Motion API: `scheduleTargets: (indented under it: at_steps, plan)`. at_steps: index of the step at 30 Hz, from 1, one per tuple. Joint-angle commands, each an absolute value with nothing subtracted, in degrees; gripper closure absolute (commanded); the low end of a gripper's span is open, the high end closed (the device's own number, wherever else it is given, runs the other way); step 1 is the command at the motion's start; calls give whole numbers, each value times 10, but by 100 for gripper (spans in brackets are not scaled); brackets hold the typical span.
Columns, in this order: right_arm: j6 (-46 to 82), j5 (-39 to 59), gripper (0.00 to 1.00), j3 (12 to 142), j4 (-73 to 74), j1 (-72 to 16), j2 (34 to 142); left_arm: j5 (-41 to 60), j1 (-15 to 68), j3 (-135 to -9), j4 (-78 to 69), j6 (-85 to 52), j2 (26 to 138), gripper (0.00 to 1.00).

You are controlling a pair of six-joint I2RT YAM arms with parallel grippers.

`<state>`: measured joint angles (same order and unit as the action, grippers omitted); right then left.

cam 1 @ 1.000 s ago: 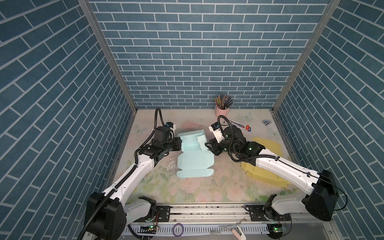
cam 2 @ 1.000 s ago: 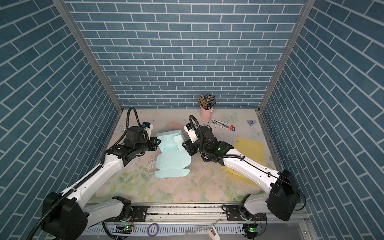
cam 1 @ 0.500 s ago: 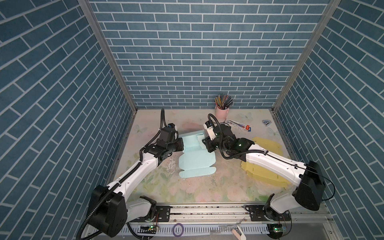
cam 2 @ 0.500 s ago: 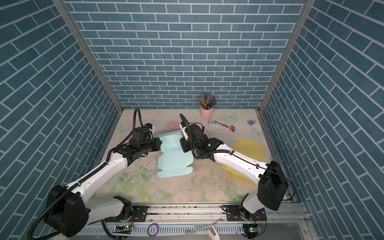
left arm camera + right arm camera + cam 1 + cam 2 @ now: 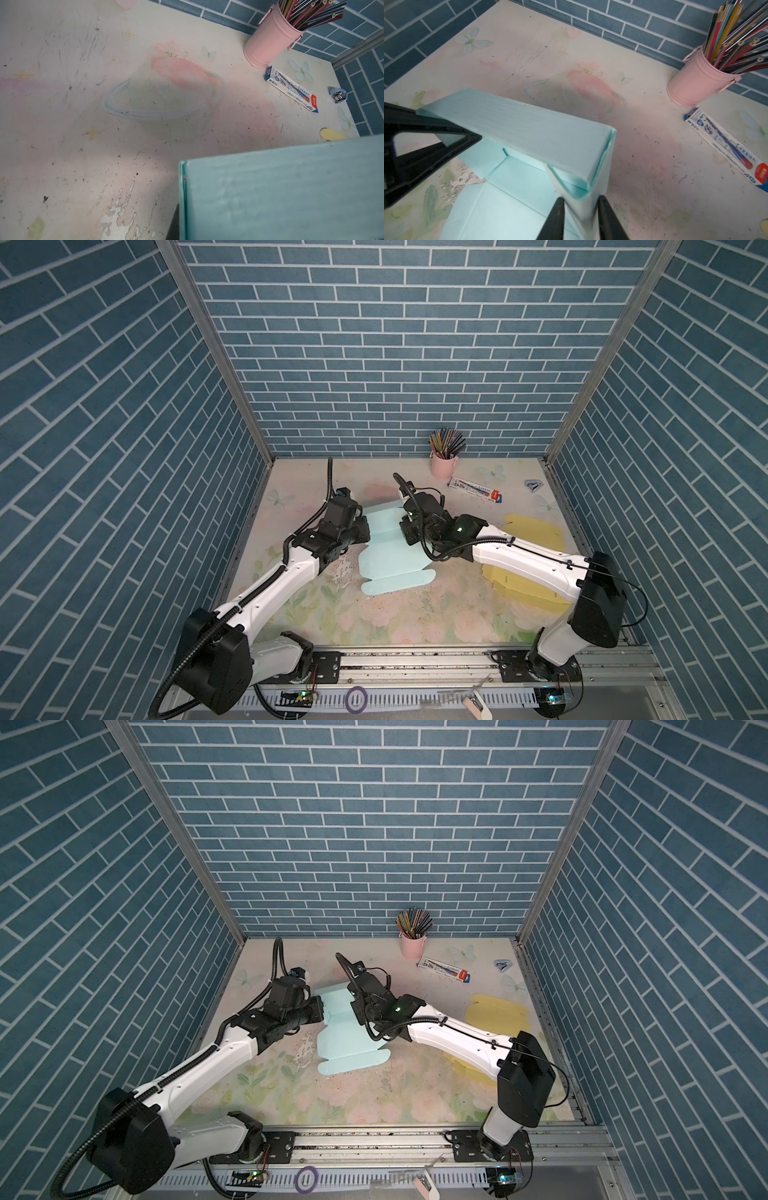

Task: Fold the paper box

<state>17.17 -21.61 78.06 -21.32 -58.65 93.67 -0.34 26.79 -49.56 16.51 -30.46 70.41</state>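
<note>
Floral tabletop (image 5: 415, 614) carries the pale-blue paper box (image 5: 388, 560) at centre. From the left, the left arm (image 5: 282, 572) reaches forward and low; the left gripper (image 5: 363, 529) is pinched closed on the box's left wall. From the right, the right arm (image 5: 528, 562) stretches inward; the right gripper (image 5: 580, 207) clamps the right wall at a narrow opening.

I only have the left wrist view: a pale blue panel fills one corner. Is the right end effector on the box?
Observer: Yes; the right wrist view shows the right end effector straddling an upright side wall of the paper box, apparently pinching it.
Operator: And the rest?
Observer: In both top views the box's near half lies flat on the table.
Operator: And my own arm?
Observer: The left end effector is shut, tip at the box's opposite end.
</note>
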Motion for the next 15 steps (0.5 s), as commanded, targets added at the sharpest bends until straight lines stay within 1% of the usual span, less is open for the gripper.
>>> scheduleTargets:
  at_steps: [1, 15]
  plan:
    - [154, -274, 71, 808, -228, -605, 964, 9, 284, -503, 153, -320, 702, 100]
    - [174, -343, 62, 811, -207, -620, 968, -1, 290, -494, 155, -327, 686, 100]
